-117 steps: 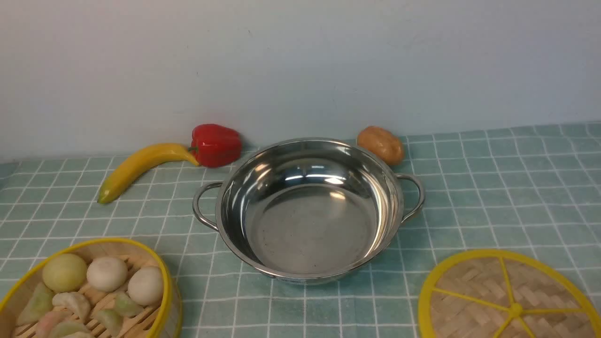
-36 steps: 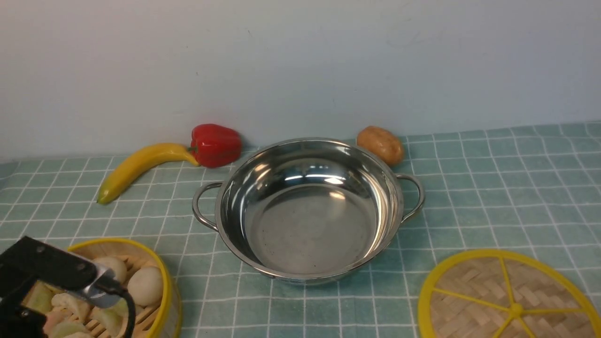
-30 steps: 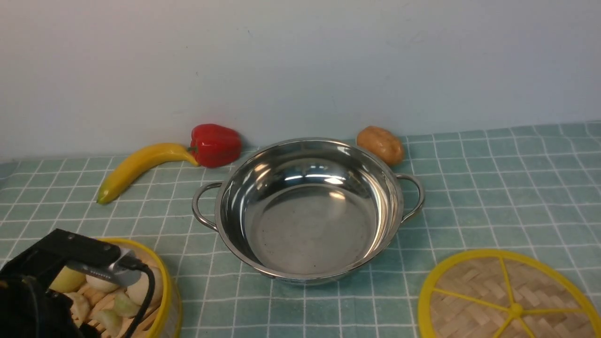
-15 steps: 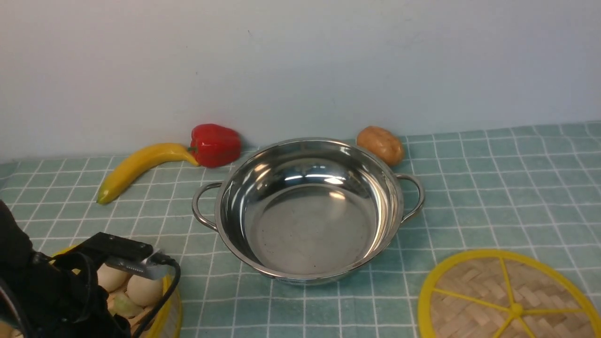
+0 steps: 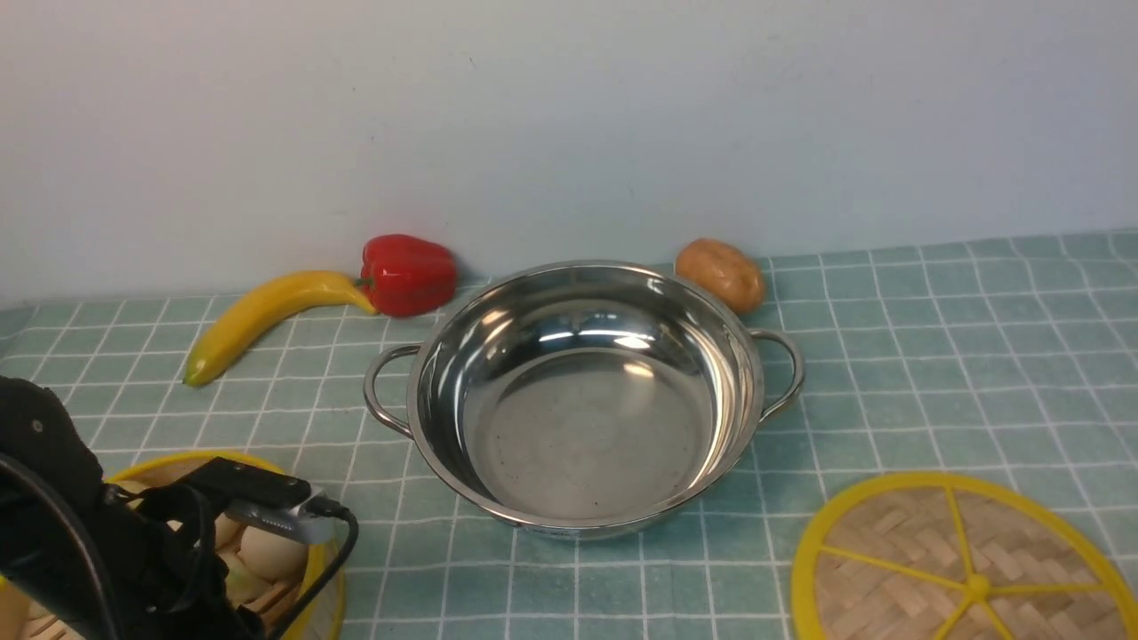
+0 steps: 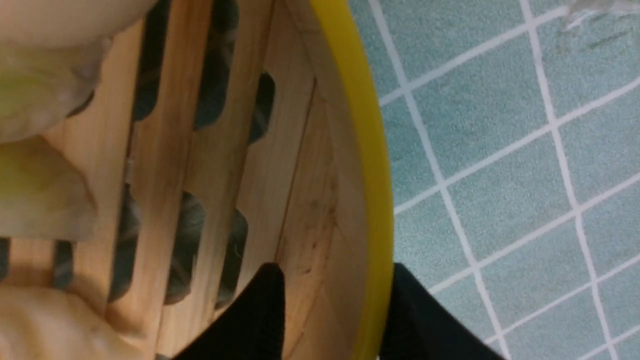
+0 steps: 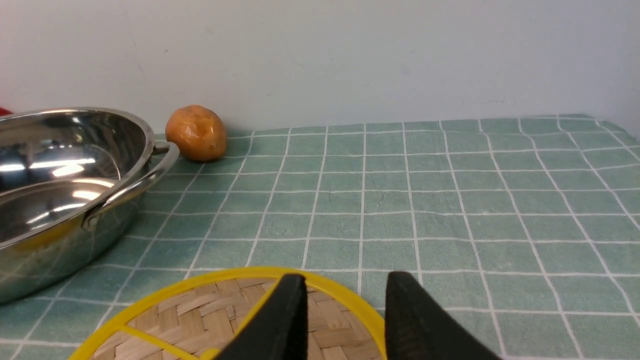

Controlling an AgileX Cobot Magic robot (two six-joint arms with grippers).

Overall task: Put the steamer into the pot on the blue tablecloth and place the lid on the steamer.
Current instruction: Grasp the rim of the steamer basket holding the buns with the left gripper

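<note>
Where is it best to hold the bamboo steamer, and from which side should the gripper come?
Grip the thin upright wall at the yellow rim, from above, one finger inside and one outside. The steamer is open on top, and the buns leave that edge free; the left gripper straddles it so.

Pot was polished stainless metal, mirror-glossy, with faint scuffs on its floor. Tablecloth was matt cloth with a soft nap. Steamer had smooth bare wood slats and wall and a glossy yellow rim. Lid was rough woven bamboo with a yellow plastic-looking rim and spokes. Banana, pepper and potato looked like smooth, shiny plastic. Wall was matt.
</note>
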